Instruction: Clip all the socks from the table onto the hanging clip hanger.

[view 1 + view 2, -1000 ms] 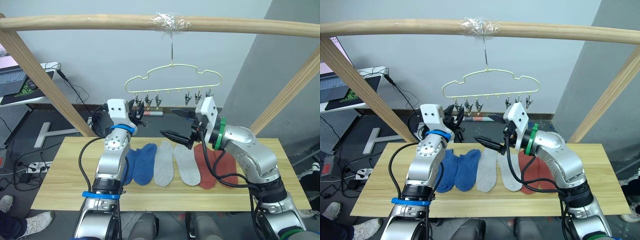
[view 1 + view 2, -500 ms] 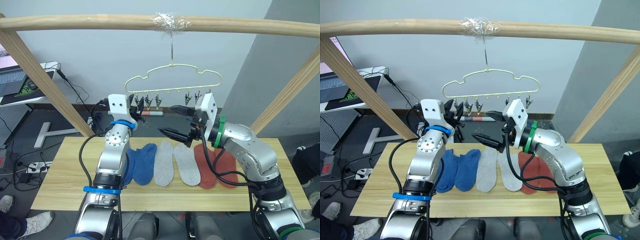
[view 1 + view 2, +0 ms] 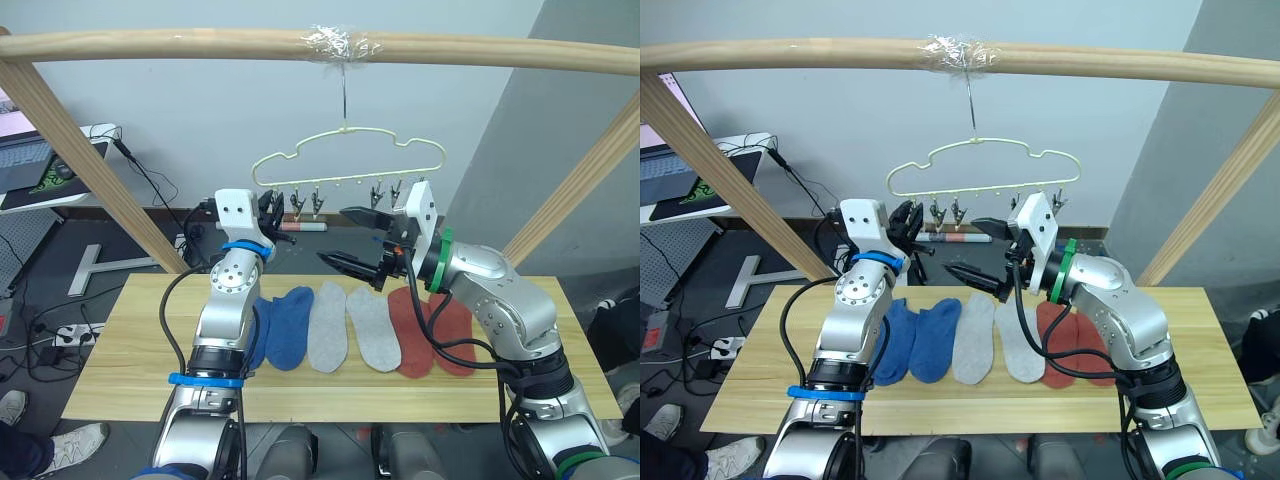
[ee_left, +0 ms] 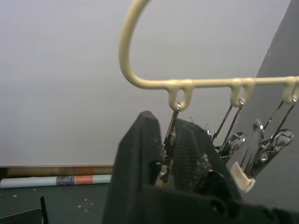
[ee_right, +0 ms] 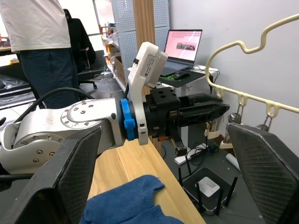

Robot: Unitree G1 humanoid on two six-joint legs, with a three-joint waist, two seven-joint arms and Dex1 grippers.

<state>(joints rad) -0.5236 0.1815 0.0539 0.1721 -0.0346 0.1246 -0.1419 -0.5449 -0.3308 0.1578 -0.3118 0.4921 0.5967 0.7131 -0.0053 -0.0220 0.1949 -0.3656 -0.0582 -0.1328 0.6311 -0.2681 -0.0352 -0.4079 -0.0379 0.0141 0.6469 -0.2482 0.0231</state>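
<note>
Along the desk's (image 3: 120, 370) middle, six socks lie flat in a row, cuffs toward the far edge: two blue (image 3: 285, 325), two grey (image 3: 327, 324), two red (image 3: 412, 330). The outer blue one is partly hidden behind the left arm. Bare plank runs wide on both sides of the row and along the near edge; the row's cuffs reach close to the far edge.

Above the far edge, the hanger (image 3: 345, 158) hooks on a wooden pole (image 3: 150, 45), taped at the hook. Six clips (image 3: 316, 201) dangle in two groups of three, none carrying a sock.

Left pincer (image 3: 272, 213) is raised at the leftmost clip; the wrist view shows its fingers (image 4: 140, 158) closed tight around that clip's (image 4: 170, 130) wire stem.

Right pincer (image 3: 352, 236) is up in front of the right clip group, fingers spread wide, nothing held, open air between it and the left pincer.

Room: grey wall behind, slanted wooden posts (image 3: 80, 160) either side, a laptop (image 3: 25, 160) on a stand far left, cables on the dark floor. A person (image 5: 42, 42) stands beyond the left arm in the right wrist view.
</note>
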